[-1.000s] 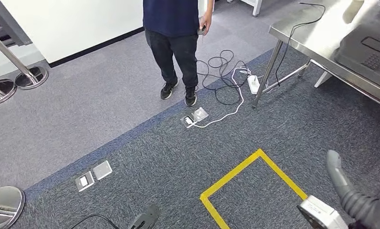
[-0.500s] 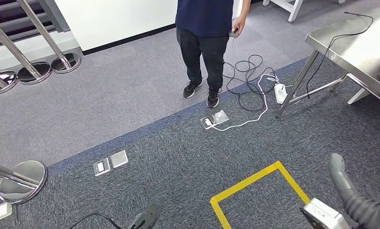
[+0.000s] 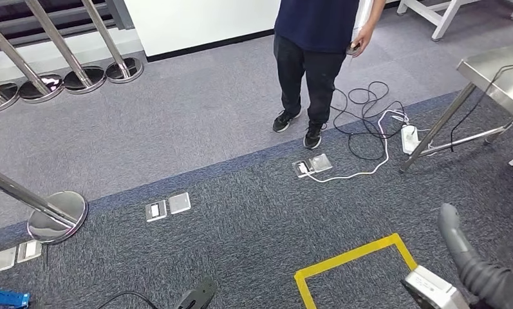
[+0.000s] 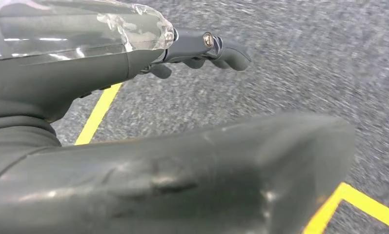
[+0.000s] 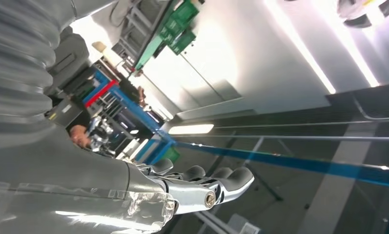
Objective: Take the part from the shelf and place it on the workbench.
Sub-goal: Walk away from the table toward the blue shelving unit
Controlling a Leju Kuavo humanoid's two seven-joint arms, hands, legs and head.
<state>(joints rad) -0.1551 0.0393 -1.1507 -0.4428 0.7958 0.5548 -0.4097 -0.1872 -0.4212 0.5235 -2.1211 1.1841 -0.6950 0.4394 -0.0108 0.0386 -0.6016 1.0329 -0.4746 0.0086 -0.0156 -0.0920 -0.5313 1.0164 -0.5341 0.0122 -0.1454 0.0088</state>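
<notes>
No part is held and a shelf but no part can be made out, so the whole task is judged to remain. One workbench is seen at the far right, one person ahead, and one yellow floor marking. Five stanchion bases seem countable, though the far ones crowd together. The left hand and right hand carry nothing, fingers extended side by side.

A person and floor cables (beside the workbench) stand ahead.
</notes>
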